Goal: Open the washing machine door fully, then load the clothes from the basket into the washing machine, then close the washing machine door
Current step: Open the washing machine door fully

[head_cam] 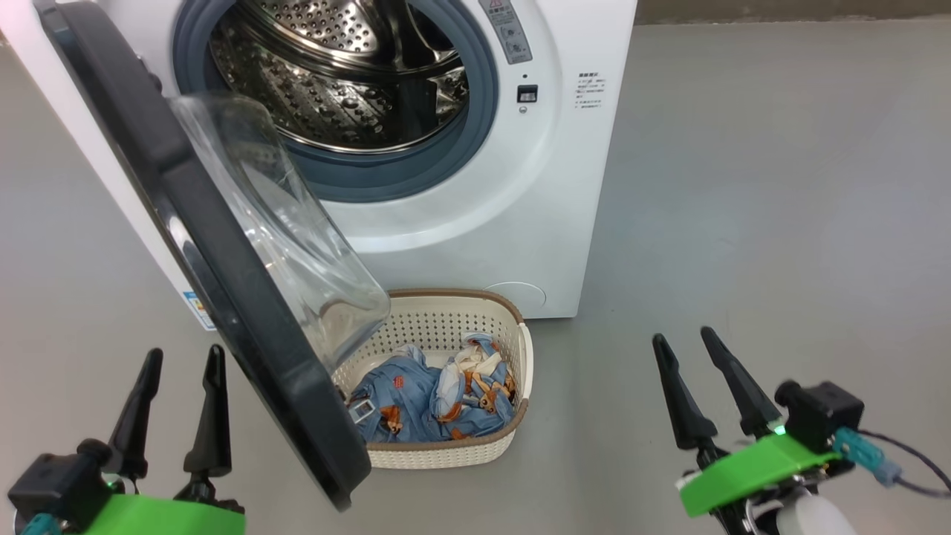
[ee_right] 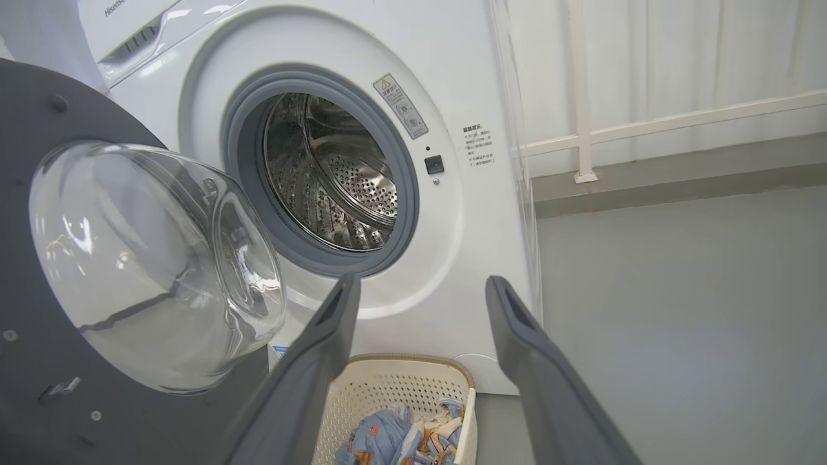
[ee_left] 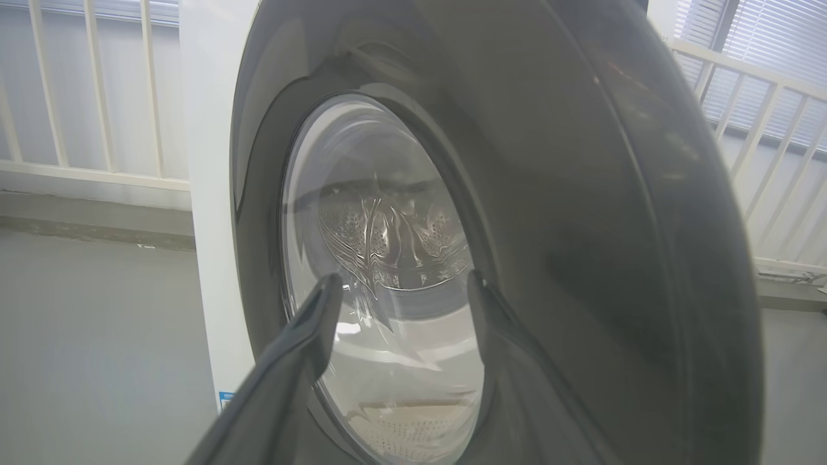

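Washing machine door [head_cam: 215, 260] is swung out on its hinge at 9 o'clock of the drum [head_cam: 334, 74] and stands roughly edge-on to you. Its clear glass bowl [head_cam: 282, 223] bulges toward 3 o'clock and overhangs the 9 o'clock end of the basket [head_cam: 446, 455]. Judgement: it's open enough to reach the drum, but the bowl shades part of the basket, so I'd count "fully open" as not quite done.

Clothes [head_cam: 438, 401], blue with orange-brown print and cream patches, all lie bunched in the basket; none are in the drum. The basket sits on the floor [head_cam: 780, 223] just in front of the washing machine [head_cam: 520, 223], at 6 o'clock of the drum mouth. That makes for a short lift up and in, which is likely why it's parked there.

Your left gripper [head_cam: 185, 351] is at 8 o'clock, on the door's outer side. Its fingers [head_cam: 137, 416] are spread apart, empty and not touching the rim; the left wrist view looks at the outer face and glass. From there it can take the rim, I'd guess to swing or steady the door.

Your right gripper [head_cam: 682, 334] is at 4 o'clock, well clear of the basket, with its fingers wide apart and holding nothing. The right wrist view looks past them at the basket and drum, so I'd say this arm does the loading.
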Tool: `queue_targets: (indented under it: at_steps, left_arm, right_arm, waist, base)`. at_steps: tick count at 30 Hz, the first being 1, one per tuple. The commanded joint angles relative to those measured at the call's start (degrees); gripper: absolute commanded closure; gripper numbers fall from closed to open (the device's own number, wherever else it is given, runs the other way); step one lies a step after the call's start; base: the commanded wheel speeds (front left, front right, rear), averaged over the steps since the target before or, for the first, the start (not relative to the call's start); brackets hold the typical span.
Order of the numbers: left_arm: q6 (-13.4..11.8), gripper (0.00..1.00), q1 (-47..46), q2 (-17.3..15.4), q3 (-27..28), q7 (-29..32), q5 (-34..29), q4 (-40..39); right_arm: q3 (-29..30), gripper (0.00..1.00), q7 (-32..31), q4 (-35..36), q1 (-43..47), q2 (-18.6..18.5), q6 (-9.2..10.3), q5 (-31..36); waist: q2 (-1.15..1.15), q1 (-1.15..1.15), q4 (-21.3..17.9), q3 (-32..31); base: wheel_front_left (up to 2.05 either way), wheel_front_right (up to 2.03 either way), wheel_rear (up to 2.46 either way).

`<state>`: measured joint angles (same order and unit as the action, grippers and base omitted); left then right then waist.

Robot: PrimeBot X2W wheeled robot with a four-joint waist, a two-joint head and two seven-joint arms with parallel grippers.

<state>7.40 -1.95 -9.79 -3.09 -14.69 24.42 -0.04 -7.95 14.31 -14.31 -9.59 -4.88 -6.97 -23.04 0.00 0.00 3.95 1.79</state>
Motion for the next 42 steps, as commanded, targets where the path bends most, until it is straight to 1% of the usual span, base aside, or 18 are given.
queue_targets:
  at_steps: [1, 9, 15, 23, 36, 42]
  left_arm:
    - [0.1, 0.00, -0.5, -0.7, 2.4, -0.3, -0.9, -1.4]
    - [0.1, 0.00, 0.5, 0.0, 2.4, -0.3, -1.7, -1.1]
    - [0.1, 0.00, 1.7, 0.4, 2.8, -0.3, -2.1, -1.0]
    - [0.1, 0.00, 2.8, 0.5, 2.3, -0.3, -3.0, 0.2]
    - [0.1, 0.00, 2.9, 0.4, 1.9, -0.3, -3.5, 2.8]
    - [0.1, 0.00, 2.8, 0.2, 1.6, -0.3, -3.6, 3.4]
  right_arm:
    - [-0.7, 0.00, 0.7, 2.3, 0.2, 0.5, -0.52, 1.5]
    - [2.6, 0.00, 0.7, 6.5, 6.8, 1.6, -0.52, 8.5]
    - [4.8, 0.00, 0.7, 9.9, 10.9, 1.9, -0.52, 12.1]
    - [4.4, 0.00, 0.7, 13.2, 13.2, 2.0, -0.52, 12.5]
    - [5.9, 0.00, 0.7, 14.3, 13.1, 2.0, -0.52, 14.5]
    - [5.5, 0.00, 0.7, 15.1, 12.8, 2.0, -0.52, 14.5]
  waist:
    - [0.00, 0.00, -0.2, -0.1]
    - [0.00, 0.00, -0.7, -0.4]
    - [0.00, 0.00, -0.5, -0.9]
    - [0.00, 0.00, -0.3, -1.1]
    - [0.00, 0.00, -0.3, -1.2]
    - [0.00, 0.00, -0.4, -1.2]
  base:
    - [0.00, 0.00, 0.00]
    - [0.00, 0.00, 0.00]
    - [0.00, 0.00, 0.00]
    - [0.00, 0.00, 0.00]
    - [0.00, 0.00, 0.00]
    - [0.00, 0.00, 0.00]
